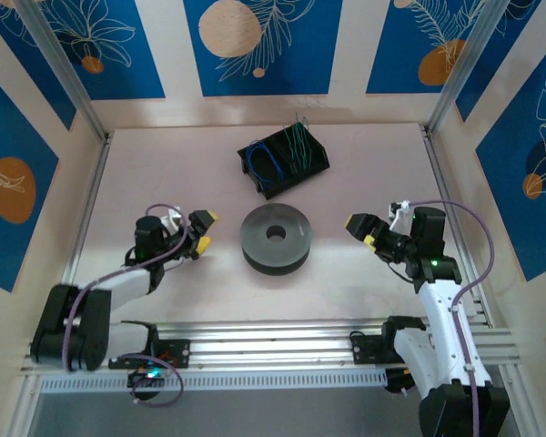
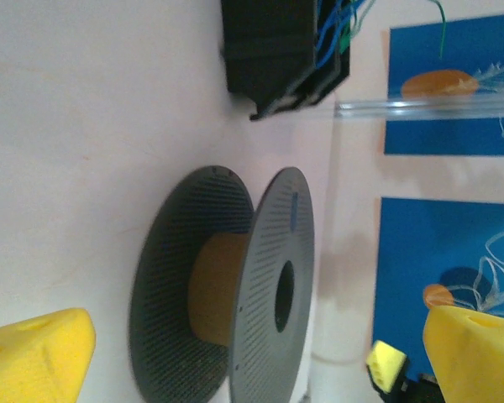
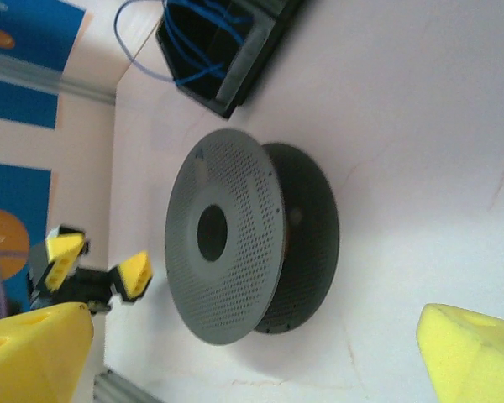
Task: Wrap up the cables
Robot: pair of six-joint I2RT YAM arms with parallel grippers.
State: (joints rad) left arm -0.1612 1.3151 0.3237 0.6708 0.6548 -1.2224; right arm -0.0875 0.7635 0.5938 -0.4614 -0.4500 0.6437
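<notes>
Cables [image 1: 282,155], some blue and some green, sit loosely curled in a black bin [image 1: 255,185] on the table [image 1: 164,164]. The bin is well ahead of both pincers and apart from them. Neither pincer touches a cable. In the right wrist view a blue loop hangs out over the bin's rim, and in the top view thin green ends stick up above the bin.

Between the two pincers, nearer to them than the bin, a grey spool [image 1: 275,237] lies flat on the table with its centre hole facing up. The left wrist view shows a brown core between its two perforated discs.

The left pincer [image 1: 206,231] hangs just beside the spool, pointing at it. Its jaws are spread wide and hold nothing, and its yellow fingertips [image 2: 35,363] frame the spool in its own camera.

The right pincer [image 1: 360,232] faces the spool from the opposite side, a little farther off. Its jaws are also wide and hold nothing, and its yellow fingertips [image 3: 475,357] sit at either side of its view. Each wrist camera catches the other pincer beyond the spool.
</notes>
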